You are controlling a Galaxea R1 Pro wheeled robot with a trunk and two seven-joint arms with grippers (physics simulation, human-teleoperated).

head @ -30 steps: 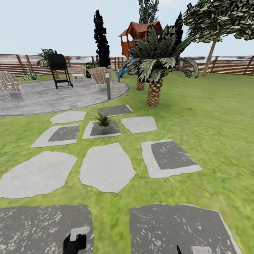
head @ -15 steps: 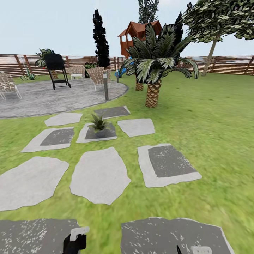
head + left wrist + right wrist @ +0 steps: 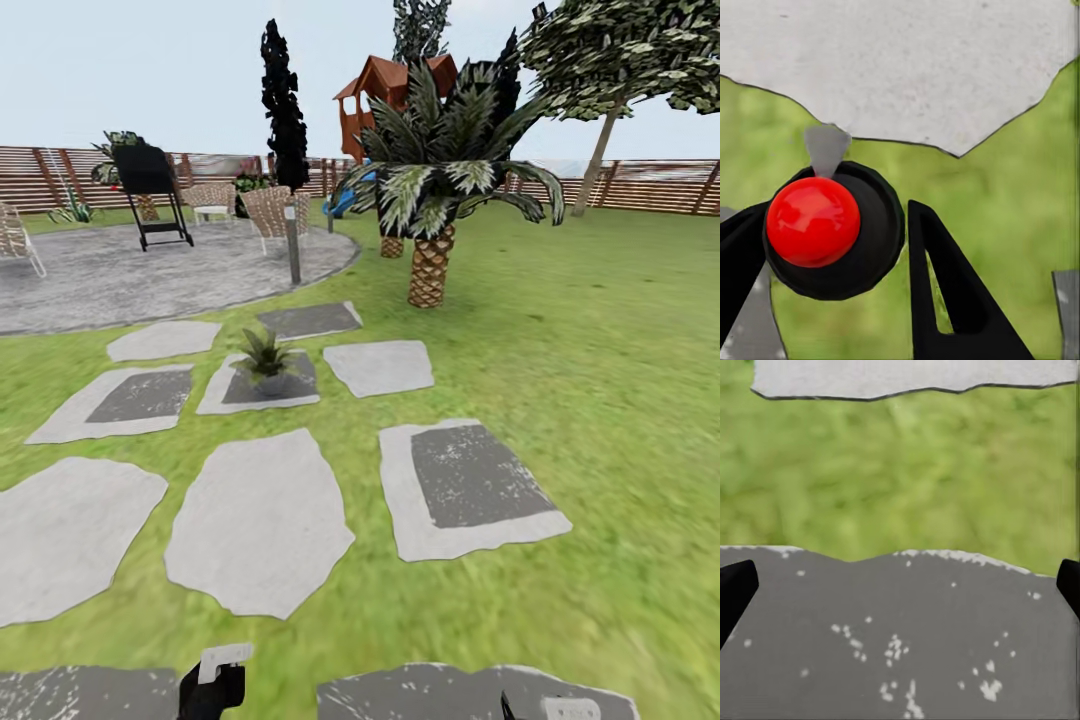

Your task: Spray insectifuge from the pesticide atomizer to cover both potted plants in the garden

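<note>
My left gripper (image 3: 214, 682) shows at the head view's bottom edge as a dark shape with a pale end. In the left wrist view the atomizer (image 3: 814, 221) is seen end on, a black round body with a red cap and a grey nozzle, and my left gripper (image 3: 836, 217) is shut on it. My right gripper (image 3: 900, 585) is open, its black fingertips wide apart over a dark stepping stone (image 3: 900, 652). One potted plant (image 3: 264, 355), a small rosette of pointed green leaves, stands on a stepping stone ahead, left of centre.
Grey stepping stones (image 3: 255, 525) cross the lawn (image 3: 600, 380) towards a round paved patio (image 3: 130, 275) with chairs, a black grill (image 3: 150, 190) and a bollard light (image 3: 292, 240). A big palm (image 3: 435, 190) stands ahead right. A slatted wooden fence (image 3: 650, 185) closes the back.
The whole head view has shifted: the stones and the potted plant have slid down and left, so the camera has moved forward. The atomizer stays in my left gripper.
</note>
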